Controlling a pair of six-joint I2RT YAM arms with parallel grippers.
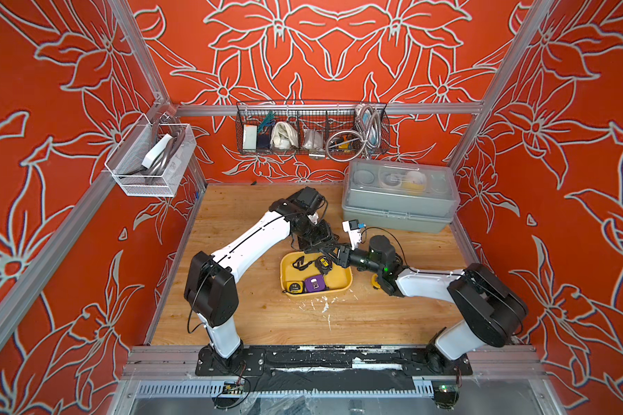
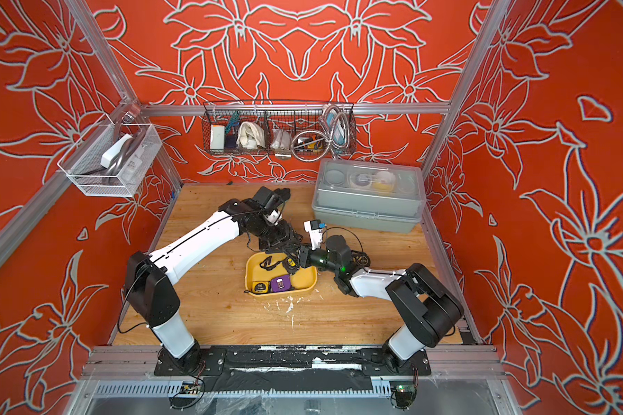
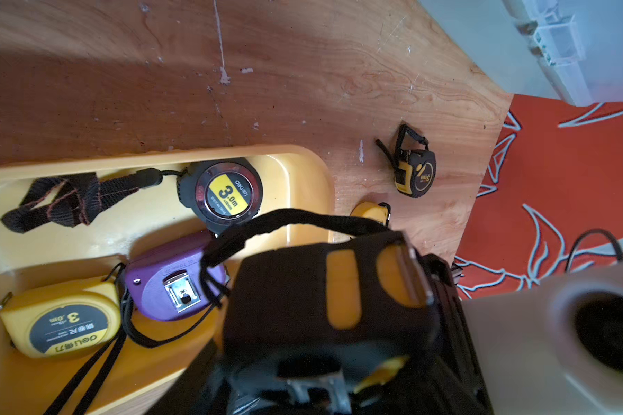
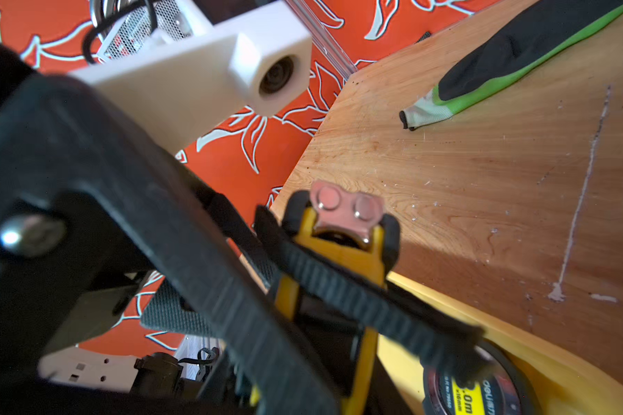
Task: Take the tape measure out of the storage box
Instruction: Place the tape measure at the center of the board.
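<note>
Two grippers meet over the far side of the yellow box (image 1: 319,293), and the black and yellow tape measure (image 3: 324,298) hangs between them, up above the three others (image 3: 62,319) lying inside. We see the left gripper (image 1: 321,251) partly closed around its body, while the right gripper (image 1: 333,256) sits right beside it, and we cannot tell if that one grips. Bare wooden table (image 1: 267,316) lies off to the right, near two more tape measures (image 3: 414,169), so we think the right arm is better placed to carry it there.

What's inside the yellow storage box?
A round black tape measure, a purple one, a yellow one and a black strap. The held black-and-yellow tape measure covers part of the box.
</note>
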